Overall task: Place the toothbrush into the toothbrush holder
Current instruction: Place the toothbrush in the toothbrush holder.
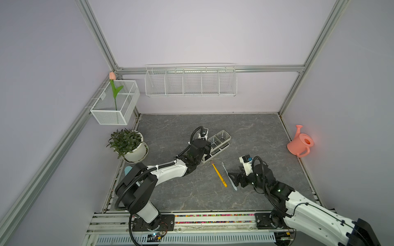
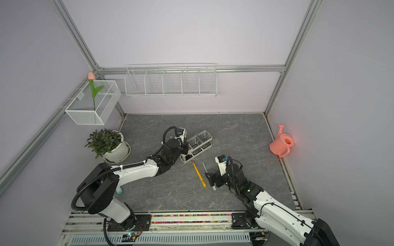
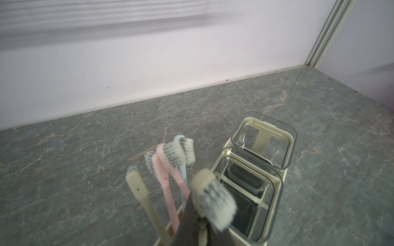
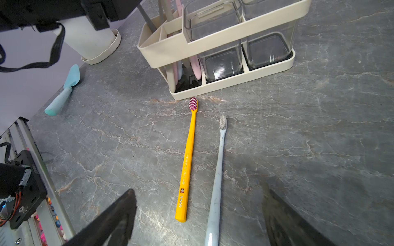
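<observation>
While the left tool (image 3: 199, 225) grips a toothbrush (image 3: 215, 201) at the toothbrush holder (image 4: 232, 27) rim, right tool (image 4: 199, 194) gapes wide.

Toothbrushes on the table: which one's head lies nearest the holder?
The yellow toothbrush: its head almost reaches the base of the toothbrush holder; the grey-blue toothbrush stops shorter.

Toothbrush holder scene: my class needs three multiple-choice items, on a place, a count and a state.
1. The yellow toothbrush is: A in a clear cup; B flat on the table; C in the wire basket.
2. Toothbrushes lying on the table: A one; B two; C four.
3. The right gripper is: A open; B shut on the yellow toothbrush; C out of view.
1 B, it lies before the toothbrush holder. 2 B, yellow toothbrush and grey toothbrush. 3 A, its fingers stand wide apart.
</observation>
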Controlling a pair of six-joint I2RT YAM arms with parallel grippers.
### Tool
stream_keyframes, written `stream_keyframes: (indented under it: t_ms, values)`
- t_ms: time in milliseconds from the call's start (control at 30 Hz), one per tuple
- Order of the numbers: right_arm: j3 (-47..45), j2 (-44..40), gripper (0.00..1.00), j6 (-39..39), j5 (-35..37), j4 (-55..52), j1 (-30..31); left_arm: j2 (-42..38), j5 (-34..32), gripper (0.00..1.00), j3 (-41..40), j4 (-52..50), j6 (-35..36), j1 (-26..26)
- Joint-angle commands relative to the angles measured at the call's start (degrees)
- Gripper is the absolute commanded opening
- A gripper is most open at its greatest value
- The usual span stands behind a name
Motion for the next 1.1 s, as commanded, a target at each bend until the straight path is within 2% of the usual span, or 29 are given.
stream_keyframes:
  t_ms: [0,167,567,767,900,1067]
  values:
    - [-1.06,-0.04,0.93,0.68,-0.96,0.86,-0.37,0.5,-0.98,0.16,-0.97,1.32,-0.65,0.15]
    - [-1.03,0.03,0.94,0.74,-0.94,0.89,-0.44,0.22,-0.36,0.28,-1.2,1.93,-0.65,0.14]
    - [-0.91,0.75,0.94,0.76,-1.34,1.07,-0.75,-4.96,1.52,0.37,-0.64,0.35,0.03,0.14]
    - [2.06,6.99,0.94,1.27,1.07,-2.65,-1.1,-8.9,2.42,0.39,1.23,-5.61,-0.59,0.14]
    - [6.39,12.6,0.93,0.34,-0.99,-6.43,-1.18,-12.85,4.7,0.42,1.61,-8.92,-0.9,0.14]
    - [11.39,16.33,0.91,-1.87,-1.7,-12.83,-1.16,-20.99,6.65,0.45,4.73,-24.6,-5.11,0.14]
